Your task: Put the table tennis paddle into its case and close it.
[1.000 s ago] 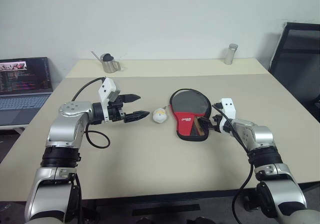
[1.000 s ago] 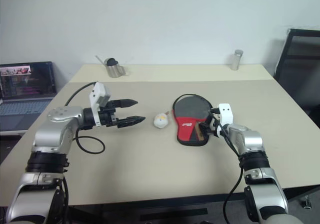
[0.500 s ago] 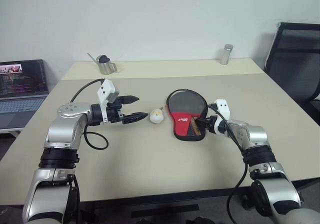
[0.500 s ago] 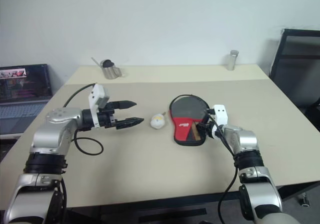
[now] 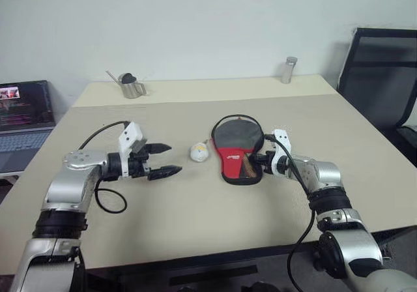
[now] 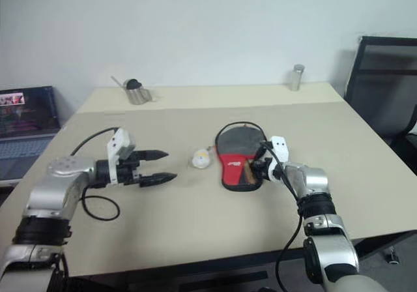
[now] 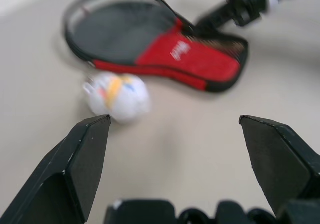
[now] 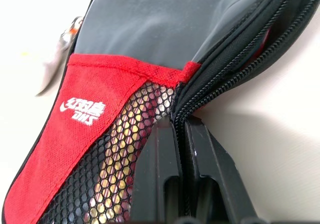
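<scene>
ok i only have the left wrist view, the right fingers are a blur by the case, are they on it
observer: yes, the right wrist view shows the right fingers shut on the case, on its zipper rim at the red narrow end.
operator: is the paddle inside
observer: the table tennis paddle has its handle showing through the mesh there.
operator: zip done up
observer: no, the rim gapes along the side, with red lining showing.
</scene>
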You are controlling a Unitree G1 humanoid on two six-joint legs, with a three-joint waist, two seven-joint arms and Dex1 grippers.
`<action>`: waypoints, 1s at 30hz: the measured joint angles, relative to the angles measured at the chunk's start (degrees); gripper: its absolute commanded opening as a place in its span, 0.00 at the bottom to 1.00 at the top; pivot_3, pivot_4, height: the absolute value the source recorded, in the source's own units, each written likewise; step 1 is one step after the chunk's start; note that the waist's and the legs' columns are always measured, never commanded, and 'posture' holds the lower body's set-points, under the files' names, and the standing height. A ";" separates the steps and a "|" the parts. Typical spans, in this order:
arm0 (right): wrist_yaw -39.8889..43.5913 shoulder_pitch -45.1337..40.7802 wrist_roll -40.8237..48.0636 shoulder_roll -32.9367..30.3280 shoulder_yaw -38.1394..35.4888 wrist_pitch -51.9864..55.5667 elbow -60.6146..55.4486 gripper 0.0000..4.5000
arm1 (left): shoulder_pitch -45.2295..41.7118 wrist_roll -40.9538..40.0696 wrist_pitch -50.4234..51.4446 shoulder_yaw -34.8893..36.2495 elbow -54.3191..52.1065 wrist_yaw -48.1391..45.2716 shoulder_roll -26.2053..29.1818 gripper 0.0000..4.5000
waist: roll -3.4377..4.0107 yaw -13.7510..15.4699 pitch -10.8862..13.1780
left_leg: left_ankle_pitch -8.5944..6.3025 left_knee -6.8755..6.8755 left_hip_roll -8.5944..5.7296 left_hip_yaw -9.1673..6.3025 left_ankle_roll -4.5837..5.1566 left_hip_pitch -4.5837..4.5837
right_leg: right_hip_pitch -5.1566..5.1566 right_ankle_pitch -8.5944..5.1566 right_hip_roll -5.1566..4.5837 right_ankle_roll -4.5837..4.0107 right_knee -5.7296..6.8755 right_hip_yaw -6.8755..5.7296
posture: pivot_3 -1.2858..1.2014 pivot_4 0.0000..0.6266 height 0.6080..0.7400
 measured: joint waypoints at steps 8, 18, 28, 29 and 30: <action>-0.19 3.93 3.22 5.90 4.27 10.42 -12.81 0.00 | 6.40 -2.15 -0.43 0.09 -5.78 -3.03 1.77 1.00 | 0.01 0.01 0.01 | -0.02 -0.01 0.05 0.09 -0.01 0.01 | -0.08 -0.04 0.01 0.06 0.01 0.08 | 0.52 0.24 1.00; -5.85 11.24 5.25 9.21 4.13 18.30 -26.18 0.00 | 11.28 -4.74 0.84 0.10 -12.69 -3.38 2.84 1.00 | -0.02 0.51 -0.01 | -0.03 0.01 0.03 0.10 -0.02 -0.08 | -0.07 -0.04 -0.12 0.07 -0.05 0.13 | 0.52 0.24 1.00; -12.50 21.47 8.21 11.73 -0.71 29.66 -43.49 0.00 | 11.41 -6.65 1.99 -0.12 -14.59 -6.35 5.21 1.00 | -0.03 0.59 -0.02 | -0.04 -0.02 0.01 0.05 -0.04 -0.08 | -0.07 -0.04 -0.09 0.07 -0.09 0.07 | 0.52 0.24 1.00; -13.36 22.00 8.20 12.53 -1.48 30.47 -44.64 0.00 | 11.34 -6.65 1.92 -0.39 -14.58 -7.02 5.61 1.00 | -0.03 0.60 -0.02 | -0.04 -0.02 0.01 0.05 -0.04 -0.08 | -0.07 -0.04 -0.08 0.07 -0.09 0.07 | 0.52 0.24 1.00; -14.01 22.32 8.20 13.38 -2.21 31.09 -45.29 0.00 | 11.21 -6.64 1.88 -0.54 -14.56 -7.27 5.74 1.00 | -0.03 0.60 -0.02 | -0.05 -0.02 0.01 0.05 -0.04 -0.07 | -0.07 -0.04 -0.08 0.07 -0.10 0.07 | 0.52 0.24 1.00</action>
